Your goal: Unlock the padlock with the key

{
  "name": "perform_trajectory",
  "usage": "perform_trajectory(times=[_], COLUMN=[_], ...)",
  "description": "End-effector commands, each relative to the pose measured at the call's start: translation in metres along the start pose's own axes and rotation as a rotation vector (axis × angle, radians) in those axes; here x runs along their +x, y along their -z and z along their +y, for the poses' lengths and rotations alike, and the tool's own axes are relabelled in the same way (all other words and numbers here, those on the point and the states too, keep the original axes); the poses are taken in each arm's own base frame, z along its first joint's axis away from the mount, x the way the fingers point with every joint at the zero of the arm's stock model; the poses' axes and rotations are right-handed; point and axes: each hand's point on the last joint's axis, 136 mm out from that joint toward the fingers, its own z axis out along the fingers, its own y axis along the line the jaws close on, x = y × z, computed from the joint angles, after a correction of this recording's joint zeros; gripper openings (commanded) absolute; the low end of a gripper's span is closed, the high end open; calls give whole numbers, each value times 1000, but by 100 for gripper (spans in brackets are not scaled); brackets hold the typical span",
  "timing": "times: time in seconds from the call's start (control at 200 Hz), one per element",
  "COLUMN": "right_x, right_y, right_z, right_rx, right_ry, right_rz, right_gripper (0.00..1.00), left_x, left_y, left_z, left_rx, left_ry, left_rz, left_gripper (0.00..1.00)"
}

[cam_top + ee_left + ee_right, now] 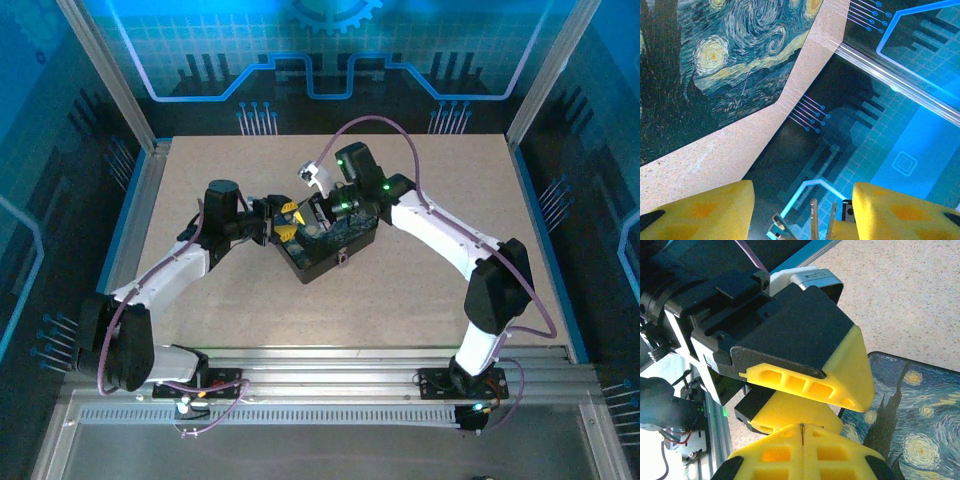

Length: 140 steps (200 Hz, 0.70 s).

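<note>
Hovering beside the painted box (335, 248), the left pincer (802, 200) stands half-open — thin metal, possibly the key (812, 220), between its fingers (700, 210) — the right pincer (802, 432) pressed shut.

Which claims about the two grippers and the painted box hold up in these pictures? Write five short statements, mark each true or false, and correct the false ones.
1. The right gripper has its fingers pressed together. True.
2. The left gripper is shut tight. False: its yellow fingers stand apart.
3. The box has a plain red lid. False: the lid bears a swirly blue and yellow painting.
4. Both grippers are close to the box. True.
5. The box sits in the table's far left corner. False: it rests near the middle of the table.
</note>
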Motion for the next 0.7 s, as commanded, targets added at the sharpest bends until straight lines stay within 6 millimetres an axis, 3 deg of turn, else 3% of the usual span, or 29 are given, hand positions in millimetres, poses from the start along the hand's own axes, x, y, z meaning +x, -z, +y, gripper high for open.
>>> perform_trajectory(times=[0.0,0.695], right_x=[7,11], right_y=[-9,-14], right_z=[3,2], right_rx=[-18,-10], right_ry=[-1,1], right_rz=[18,35], right_gripper=[0,0], left_x=[3,-1], left_y=[6,12], left_z=[-3,-2], left_rx=[25,36], left_ry=[-5,3], left_rz=[7,-13], left_gripper=[54,35])
